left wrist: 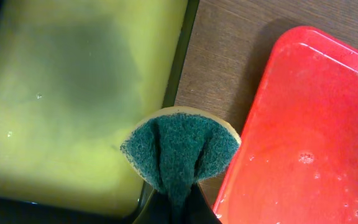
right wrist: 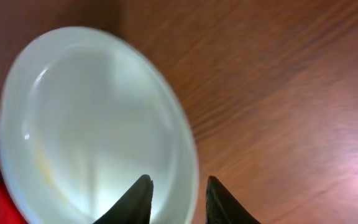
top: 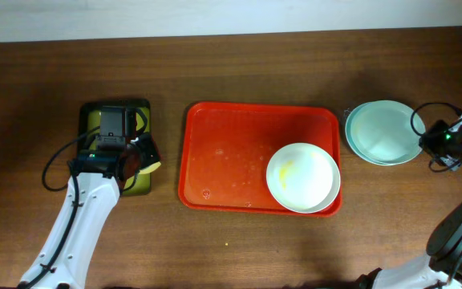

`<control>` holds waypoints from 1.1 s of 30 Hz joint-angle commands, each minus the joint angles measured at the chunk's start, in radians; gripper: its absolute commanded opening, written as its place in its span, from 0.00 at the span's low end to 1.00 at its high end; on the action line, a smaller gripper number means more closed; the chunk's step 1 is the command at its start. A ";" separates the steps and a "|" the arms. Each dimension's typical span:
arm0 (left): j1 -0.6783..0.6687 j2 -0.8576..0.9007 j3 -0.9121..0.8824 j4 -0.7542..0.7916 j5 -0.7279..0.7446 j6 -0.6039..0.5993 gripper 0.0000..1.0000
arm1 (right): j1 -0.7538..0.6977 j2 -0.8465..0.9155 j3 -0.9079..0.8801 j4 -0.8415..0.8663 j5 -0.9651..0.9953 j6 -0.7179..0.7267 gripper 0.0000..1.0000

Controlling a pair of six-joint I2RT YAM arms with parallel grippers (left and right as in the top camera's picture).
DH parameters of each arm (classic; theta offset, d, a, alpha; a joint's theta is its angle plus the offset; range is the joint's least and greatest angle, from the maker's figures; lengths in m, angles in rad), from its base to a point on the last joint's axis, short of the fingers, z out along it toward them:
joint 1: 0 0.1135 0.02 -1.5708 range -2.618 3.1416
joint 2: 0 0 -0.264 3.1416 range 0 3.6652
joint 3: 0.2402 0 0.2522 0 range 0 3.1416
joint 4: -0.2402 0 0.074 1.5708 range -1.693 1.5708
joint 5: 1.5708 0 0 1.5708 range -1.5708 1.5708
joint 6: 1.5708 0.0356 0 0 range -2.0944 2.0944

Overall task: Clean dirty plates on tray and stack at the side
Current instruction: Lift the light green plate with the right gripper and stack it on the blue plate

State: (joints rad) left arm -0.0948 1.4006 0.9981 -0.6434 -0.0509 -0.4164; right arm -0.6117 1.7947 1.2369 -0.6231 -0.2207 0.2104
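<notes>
On the red tray (top: 223, 152), toward its right near corner, a white plate (top: 303, 177) with a yellow smear; just off the tray's right end on the wooden surface (top: 295, 64), a mint plate (top: 383, 132) nested on a pale blue plate (top: 348, 128). Left pincer (left wrist: 178, 208) clamped on a folded green scouring sponge (left wrist: 179, 146), over the black tray (left wrist: 61, 93)'s edge, beside the red one. Right pincer (right wrist: 178, 186) parted, its tips to either side of the mint plate's rim.
</notes>
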 commanded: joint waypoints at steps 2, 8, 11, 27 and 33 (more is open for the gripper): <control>0.004 -0.013 -0.002 0.002 0.011 -0.009 0.00 | 0.056 -0.022 0.007 -0.042 -0.056 0.004 0.18; 0.004 -0.013 -0.002 -0.007 0.011 -0.009 0.00 | 0.008 -0.072 0.008 -0.096 0.170 0.142 0.04; 0.004 -0.013 -0.002 -0.005 0.011 -0.009 0.00 | 0.003 -0.035 0.007 -0.076 0.198 0.143 0.04; 0.004 -0.013 -0.002 -0.002 0.011 -0.009 0.00 | 0.605 -0.300 0.008 -0.314 -0.070 0.090 0.44; 0.004 -0.013 -0.002 -0.020 0.010 -0.009 0.00 | 0.827 -0.299 0.005 -0.327 0.011 0.229 0.99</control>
State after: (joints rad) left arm -0.0948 1.4006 0.9981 -0.6689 -0.0479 -0.4164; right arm 0.1703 1.4994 1.2415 -0.9421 -0.1741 0.4118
